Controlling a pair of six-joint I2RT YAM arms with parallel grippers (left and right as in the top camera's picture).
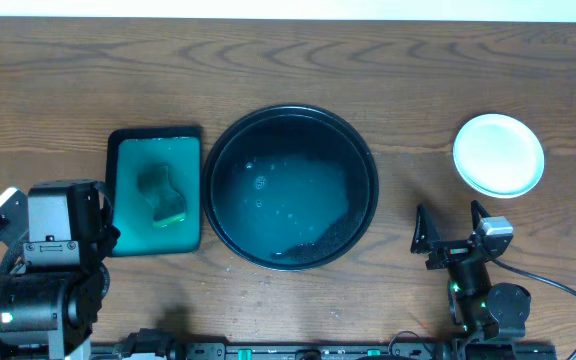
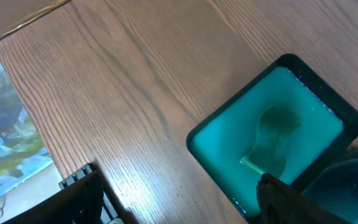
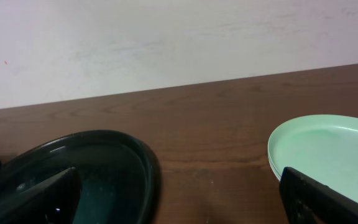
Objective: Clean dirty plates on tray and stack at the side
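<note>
The left gripper [image 2: 178, 179], hidden beneath its wrist from above, gapes empty near the blurred sponge [image 1: 161, 193] in its rectangular green dish [image 1: 131, 158], the glossy, wet round tray [image 1: 230, 140] sits centre, the right gripper [image 1: 448, 214] stands spread and empty, and smooth plates [image 1: 499, 154] are stacked far right.

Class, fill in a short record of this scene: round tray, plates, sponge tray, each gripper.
round tray: black, central, wet and sudsy, no plate on it
plates: pale stack on the table, right of the round tray
sponge tray: green, black-rimmed, left of the round tray, sponge inside
left gripper: open, empty
right gripper: open, empty
</note>
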